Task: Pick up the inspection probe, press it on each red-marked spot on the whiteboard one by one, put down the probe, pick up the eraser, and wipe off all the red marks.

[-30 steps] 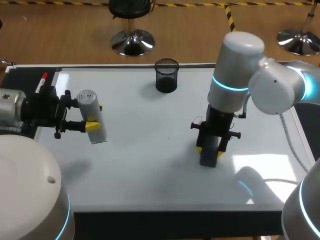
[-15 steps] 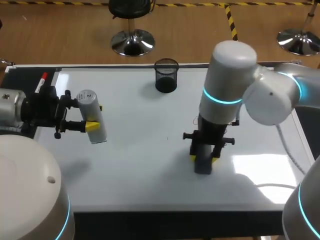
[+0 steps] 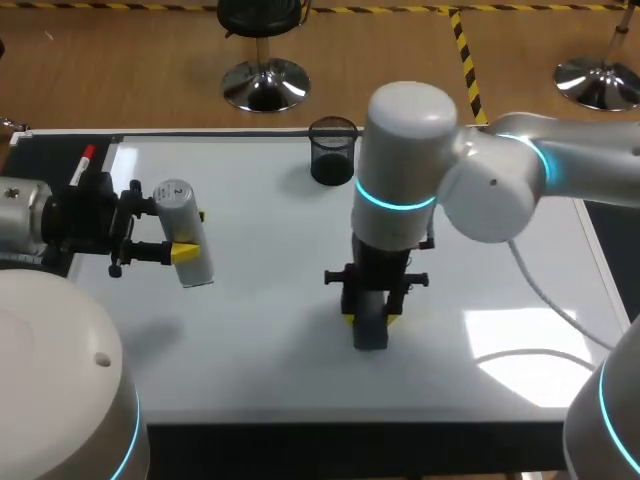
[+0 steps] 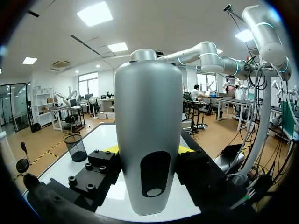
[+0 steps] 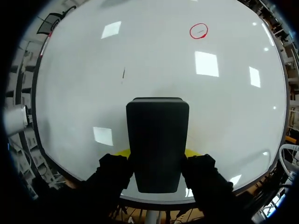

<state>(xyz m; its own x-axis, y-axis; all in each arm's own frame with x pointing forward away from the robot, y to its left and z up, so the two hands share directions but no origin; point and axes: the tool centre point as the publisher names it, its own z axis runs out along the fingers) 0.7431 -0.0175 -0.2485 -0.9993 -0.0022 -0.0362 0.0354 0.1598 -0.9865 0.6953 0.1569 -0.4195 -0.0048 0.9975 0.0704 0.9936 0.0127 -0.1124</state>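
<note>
The grey, bottle-shaped inspection probe (image 3: 180, 210) hangs above the whiteboard's (image 3: 250, 340) left part, and my left gripper (image 3: 180, 245) is shut on it. In the left wrist view the probe (image 4: 148, 116) fills the space between the yellow tips of the left gripper (image 4: 148, 151). My right gripper (image 3: 370, 318) stands near the board's middle front, shut on the black eraser (image 3: 370, 332), which points down at the board. In the right wrist view the eraser (image 5: 158, 135) sits between the right gripper's (image 5: 158, 154) fingers, and a red circle mark (image 5: 198, 31) lies well ahead of it.
A black mesh cup (image 3: 332, 150) stands at the board's far edge. A red-capped marker (image 3: 83, 163) lies at the far left corner. A short dark stroke (image 5: 123, 73) marks the board ahead of the eraser. My right arm's big elbow (image 3: 405, 150) looms over the middle.
My right arm has slid leftward across the board with the eraser in its grip. The left arm and the probe have stayed where they were.
</note>
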